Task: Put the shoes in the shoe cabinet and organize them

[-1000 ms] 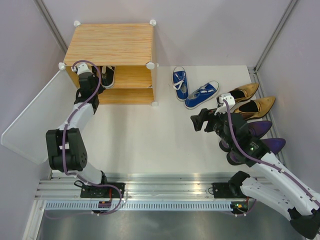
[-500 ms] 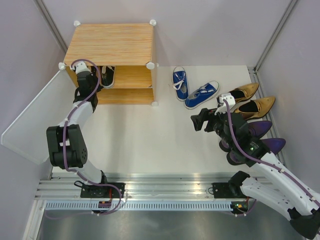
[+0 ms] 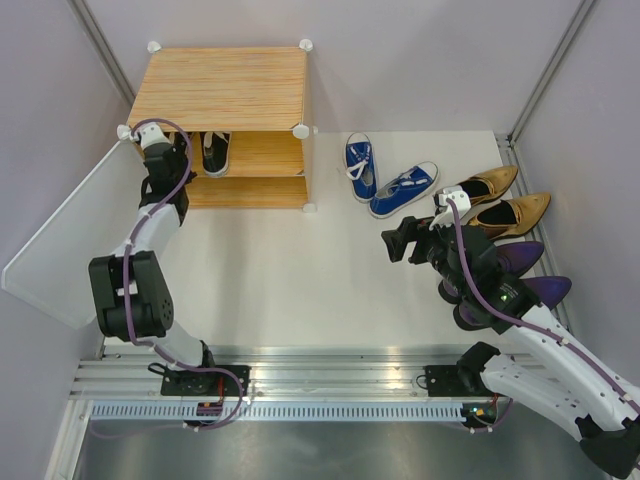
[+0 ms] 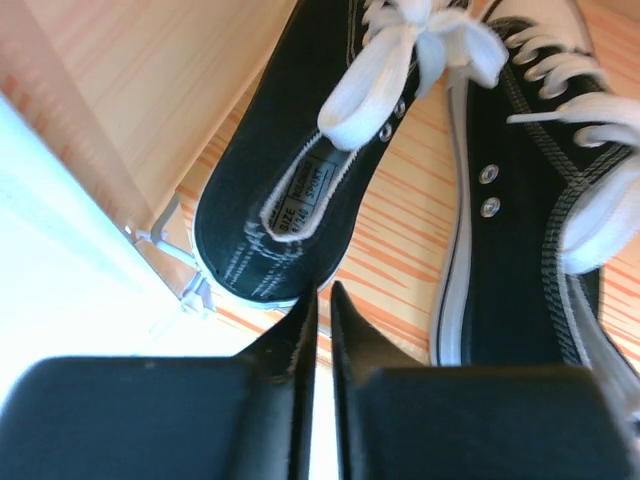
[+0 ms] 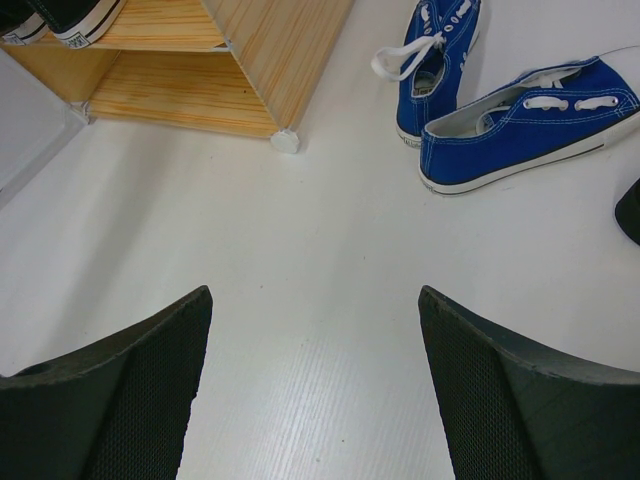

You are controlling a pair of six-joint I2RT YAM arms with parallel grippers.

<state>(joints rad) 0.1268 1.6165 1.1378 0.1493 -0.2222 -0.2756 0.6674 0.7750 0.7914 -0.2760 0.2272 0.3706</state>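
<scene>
Left gripper (image 4: 322,300) was clamped shut, empty, just behind the black sneakers (image 4: 300,170) on the cabinet's (image 4: 400,250) upper shelf. A careless nudge could skew them. Right gripper (image 5: 315,292) gaped empty, with the blue sneakers (image 5: 510,135) on the floor.

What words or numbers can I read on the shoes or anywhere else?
"SIZE": on the label inside the black sneaker, left wrist view.
Rest of that label: too blurred to read.
On the blue sneakers and shoe cabinet: no text visible.
</scene>
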